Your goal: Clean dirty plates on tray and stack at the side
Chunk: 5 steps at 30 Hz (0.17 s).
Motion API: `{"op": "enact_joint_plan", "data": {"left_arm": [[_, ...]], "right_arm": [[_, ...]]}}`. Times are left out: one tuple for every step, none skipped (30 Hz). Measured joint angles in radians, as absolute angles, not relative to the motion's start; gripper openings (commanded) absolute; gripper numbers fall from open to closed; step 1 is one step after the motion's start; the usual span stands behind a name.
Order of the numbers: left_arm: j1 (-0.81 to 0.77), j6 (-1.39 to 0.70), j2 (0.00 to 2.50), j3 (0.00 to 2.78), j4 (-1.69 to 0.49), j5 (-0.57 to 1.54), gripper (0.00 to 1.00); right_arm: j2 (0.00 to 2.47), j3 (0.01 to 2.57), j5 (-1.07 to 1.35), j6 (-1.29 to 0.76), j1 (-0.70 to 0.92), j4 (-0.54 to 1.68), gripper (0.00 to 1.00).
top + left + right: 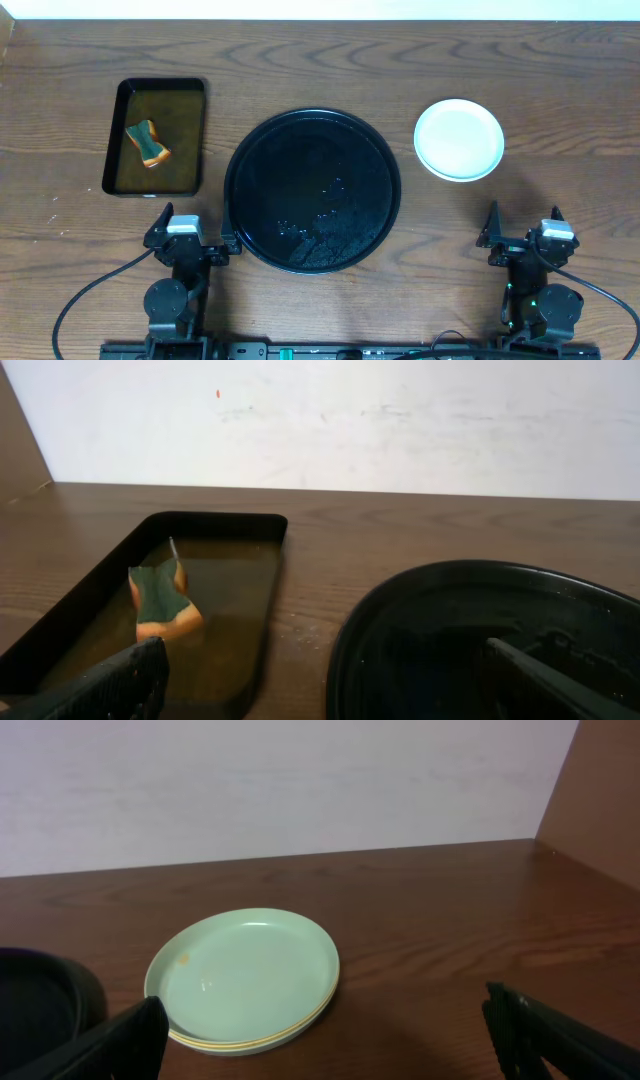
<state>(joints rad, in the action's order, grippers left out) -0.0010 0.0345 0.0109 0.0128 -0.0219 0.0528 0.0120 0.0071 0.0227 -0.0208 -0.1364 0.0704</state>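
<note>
Brown wood table (320, 70) w/ a white wall behind it is filling all our views. We are looking at the big round black tray (300, 160) sitting in the middle. It is shining wet w/ little drops, and no plates are lying on it.

The plates (459, 139) are sitting in one neat stack on the table, off to the right of the tray and not touching it. In the right wrist view we are seeing a mint one on top and a thin yellow edge under it, so prob. all 3 are there. A tiny pale spot is showing near the left rim.

Far left, a sponge (148, 143) is soaking in brown water in the small tray (113, 150).

The left gripper (322, 650) is hanging w/ its fingers spread wide, holding nothing, pointing between the 2 trays. The right gripper (322, 1000) is gaping too, also w/ nothing in it.

We are thinking the job is looking done. If any move is coming, the stack is lying in front of the right gripper and a bit to its left, so the right arm is much nearer. Plates are round, so no long side is mattering.
</note>
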Motion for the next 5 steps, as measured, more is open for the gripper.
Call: {"op": "enact_joint_plan", "data": {"left_arm": [[-0.001,0.035,0.011,0.013,-0.022,0.053,0.98],[-0.001,0.035,0.011,0.013,-0.022,0.053,0.98],[-0.001,0.035,0.011,0.013,-0.022,0.053,0.98],[-0.001,0.035,0.011,0.013,-0.022,0.053,0.98],[-0.001,0.035,0.011,0.013,-0.022,0.053,0.98]], "right_arm": [[0.012,0.007,0.022,-0.021,-0.136,0.07,0.99],[0.012,0.007,0.023,-0.021,-0.136,0.07,0.99],[0.012,0.007,0.023,-0.021,-0.136,0.07,0.99],[0.012,0.007,0.023,-0.021,-0.136,0.07,0.99],[0.012,0.007,0.023,-0.021,-0.136,0.07,0.99]]}}
